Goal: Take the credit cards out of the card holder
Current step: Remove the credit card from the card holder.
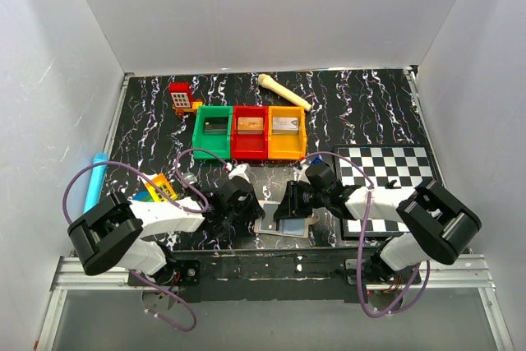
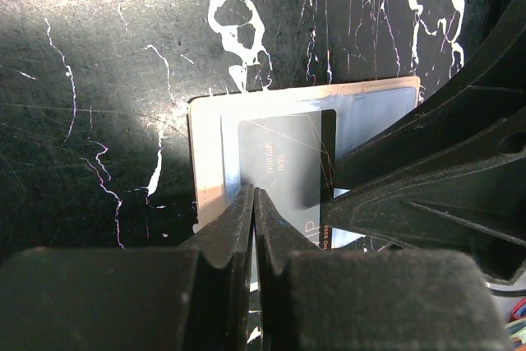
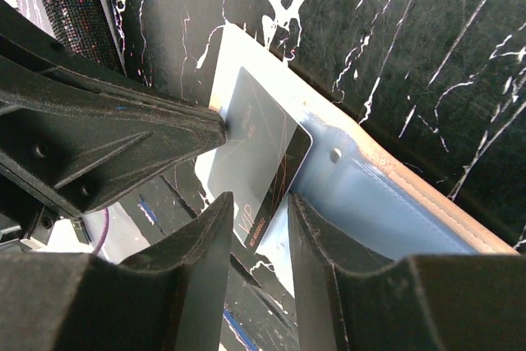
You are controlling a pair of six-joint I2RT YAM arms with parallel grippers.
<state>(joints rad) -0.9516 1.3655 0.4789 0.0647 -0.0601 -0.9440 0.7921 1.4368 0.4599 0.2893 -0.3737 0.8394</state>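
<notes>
Holder (image 1: 283, 225) is lying open and flat with a gripper on either side of it. Left gripper (image 2: 254, 194) is pinched together, tips down on the holder right at the middle of the dark card's left edge. Right gripper (image 3: 260, 203) has its jaws apart, straddling the card's sticking-out edge, not biting yet. My worry: if the left tips are pinning the card too, a pull drags the whole holder. With a shallow bite, the card probably just slips.
</notes>
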